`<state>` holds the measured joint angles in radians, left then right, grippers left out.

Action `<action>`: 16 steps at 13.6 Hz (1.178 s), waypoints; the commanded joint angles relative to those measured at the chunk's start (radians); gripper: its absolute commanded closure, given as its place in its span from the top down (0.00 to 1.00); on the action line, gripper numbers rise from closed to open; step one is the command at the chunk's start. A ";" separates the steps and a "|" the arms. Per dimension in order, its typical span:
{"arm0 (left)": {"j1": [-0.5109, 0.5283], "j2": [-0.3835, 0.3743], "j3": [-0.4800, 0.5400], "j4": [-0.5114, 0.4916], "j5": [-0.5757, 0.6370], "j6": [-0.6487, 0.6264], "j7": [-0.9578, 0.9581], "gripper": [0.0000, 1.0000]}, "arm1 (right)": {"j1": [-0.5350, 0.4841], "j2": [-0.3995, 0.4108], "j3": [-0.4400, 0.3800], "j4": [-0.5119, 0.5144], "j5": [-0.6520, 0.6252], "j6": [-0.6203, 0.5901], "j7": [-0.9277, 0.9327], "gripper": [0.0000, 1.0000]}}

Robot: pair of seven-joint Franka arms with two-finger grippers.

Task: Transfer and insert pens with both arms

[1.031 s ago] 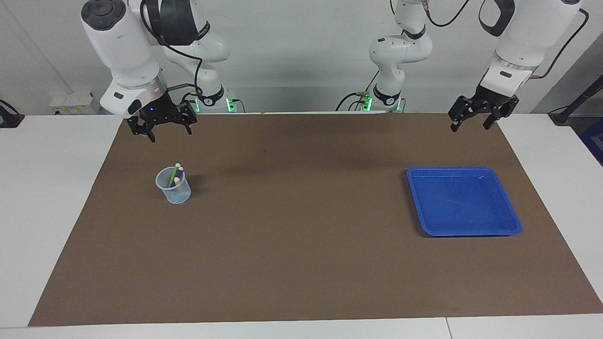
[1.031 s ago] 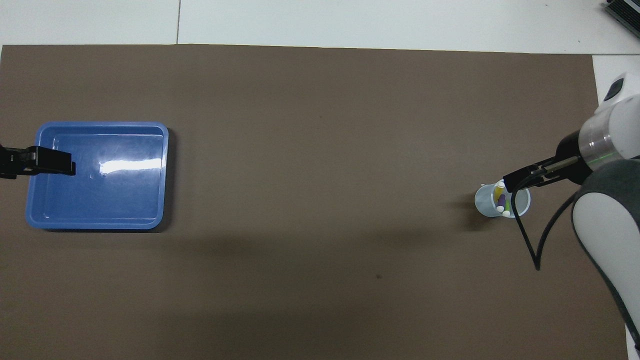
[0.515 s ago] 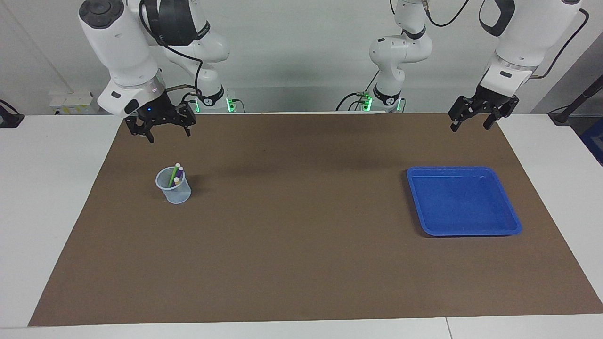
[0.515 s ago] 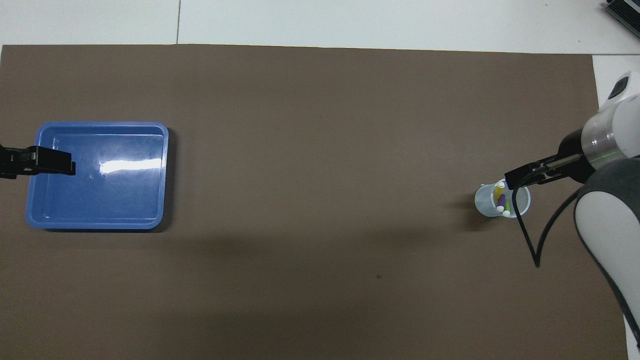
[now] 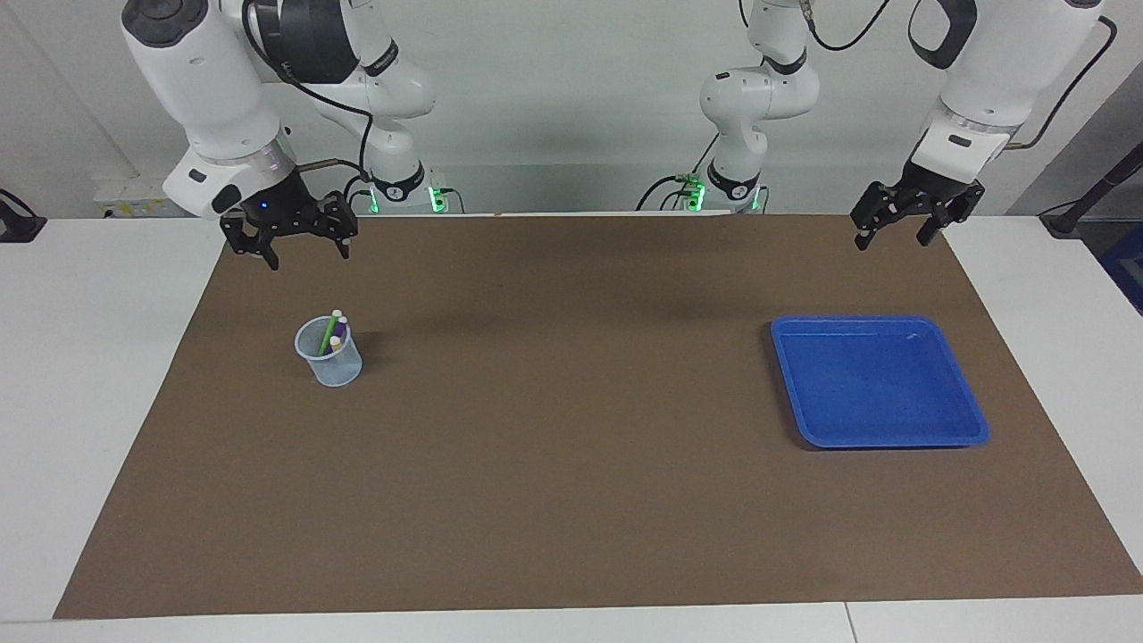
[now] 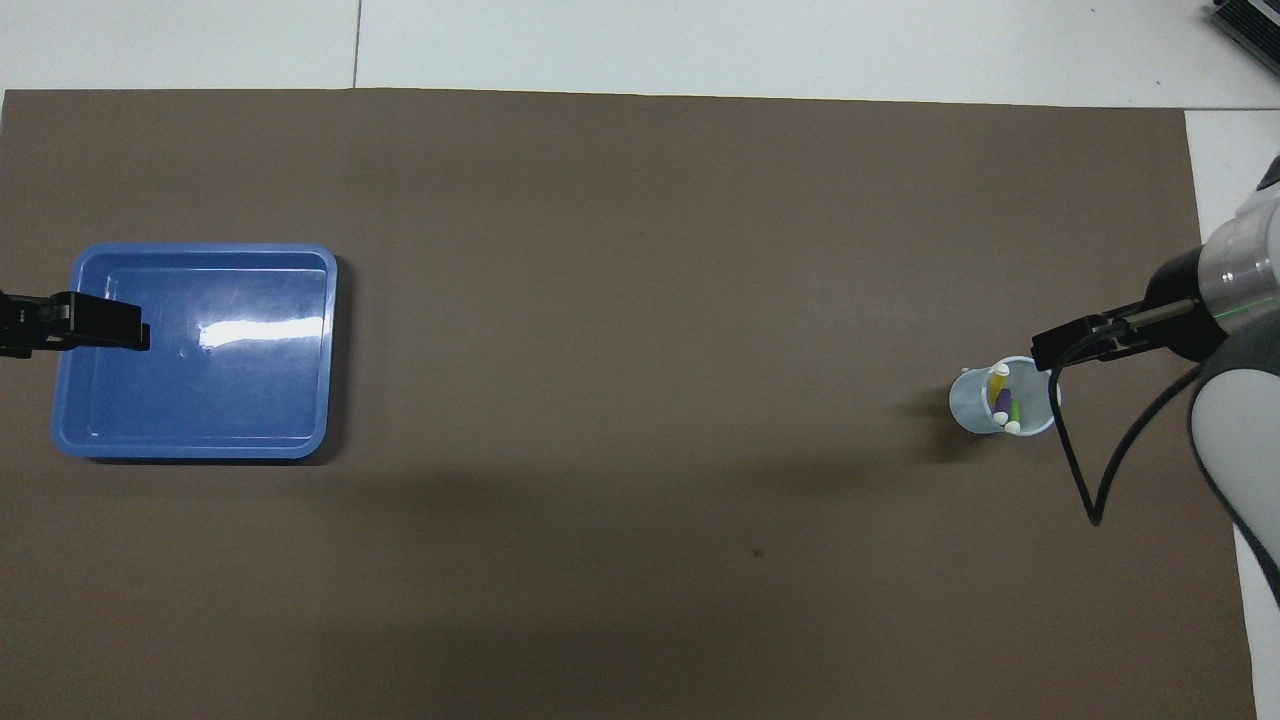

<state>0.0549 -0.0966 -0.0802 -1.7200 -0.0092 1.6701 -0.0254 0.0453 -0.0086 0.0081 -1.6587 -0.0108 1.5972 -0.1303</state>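
Three pens stand in a clear plastic cup (image 5: 332,366) (image 6: 968,405) at the right arm's end of the mat: a green pen (image 5: 329,332) (image 6: 1013,412), a purple pen (image 5: 340,327) (image 6: 1002,400) and a yellow pen (image 5: 335,344) (image 6: 999,380), pale caps up. My right gripper (image 5: 309,259) (image 6: 1045,352) hangs open and empty in the air beside the cup, touching nothing. My left gripper (image 5: 890,243) (image 6: 130,335) waits open and empty in the air by the blue tray (image 5: 880,379) (image 6: 200,400).
The blue tray holds nothing and lies at the left arm's end of the table. A brown mat (image 5: 571,446) (image 6: 640,250) covers most of the white table (image 5: 89,357). A black cable (image 6: 1085,480) loops down from the right arm near the cup.
The right gripper has drawn away from above the cup toward its own end of the table, still open. The left arm, the cup and the tray have not moved.
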 commanded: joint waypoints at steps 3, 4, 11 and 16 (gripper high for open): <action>-0.007 0.005 0.007 0.020 0.023 -0.021 0.004 1.00 | 0.004 -0.002 -0.005 0.005 0.018 0.000 0.023 1.00; -0.007 0.003 0.007 0.020 0.023 -0.021 0.002 1.00 | 0.005 -0.002 -0.004 0.007 0.018 0.001 0.023 1.00; -0.007 0.003 0.007 0.020 0.023 -0.026 0.004 1.00 | 0.007 -0.013 -0.005 0.010 0.017 0.030 0.054 1.00; -0.007 0.003 0.007 0.020 0.023 -0.026 0.004 1.00 | 0.010 -0.013 0.004 0.004 0.017 0.052 0.129 1.00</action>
<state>0.0549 -0.0966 -0.0800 -1.7200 -0.0092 1.6701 -0.0254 0.0567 -0.0144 0.0086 -1.6474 -0.0099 1.6307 -0.0245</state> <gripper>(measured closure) 0.000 0.000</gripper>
